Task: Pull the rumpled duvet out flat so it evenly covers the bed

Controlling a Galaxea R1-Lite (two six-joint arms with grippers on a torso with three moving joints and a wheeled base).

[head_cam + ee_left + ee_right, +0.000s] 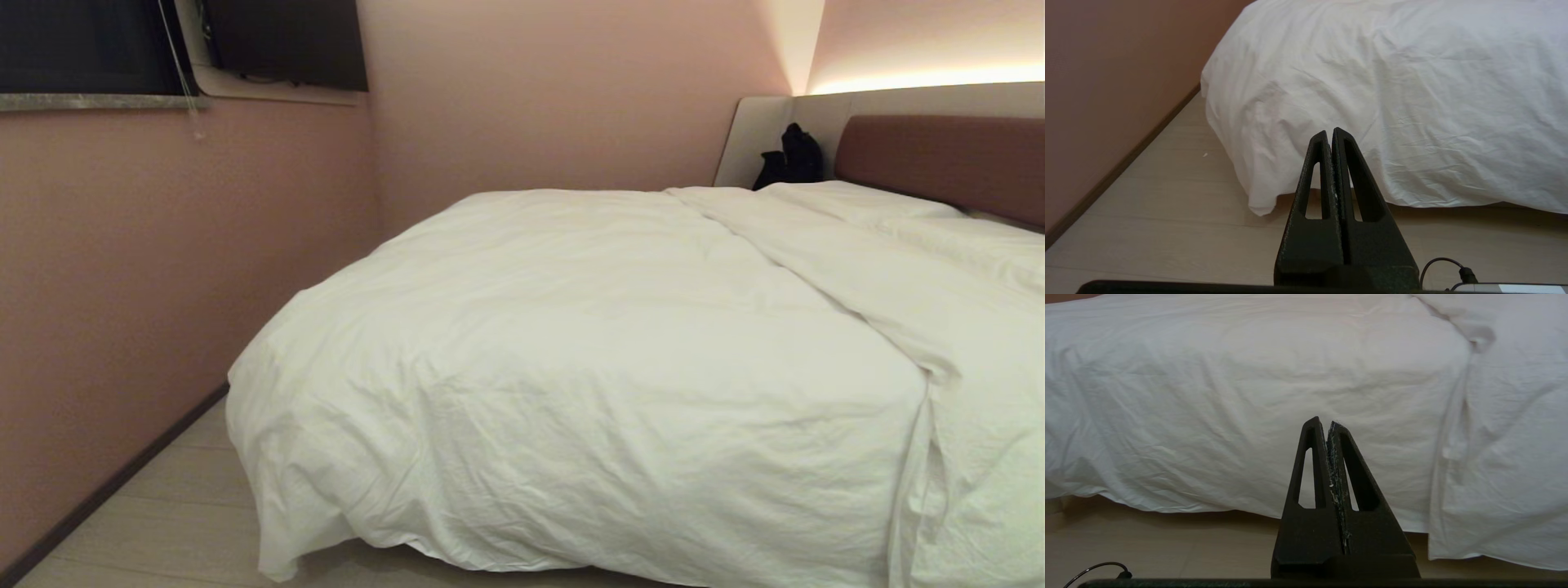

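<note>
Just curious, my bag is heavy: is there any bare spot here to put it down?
The floor strip between the pink wall and the duvet is bare. The duvet's top is open too. The far corner beside the headboard holds a dark object.

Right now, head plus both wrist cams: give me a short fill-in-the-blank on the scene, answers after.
1. The left gripper is ____, holding nothing.
2. The duvet is plain ____.
3. The headboard of the bed is brownish-____.
4. The right gripper is off the duvet, above the ____.

Answers: shut; white; red; floor
</note>
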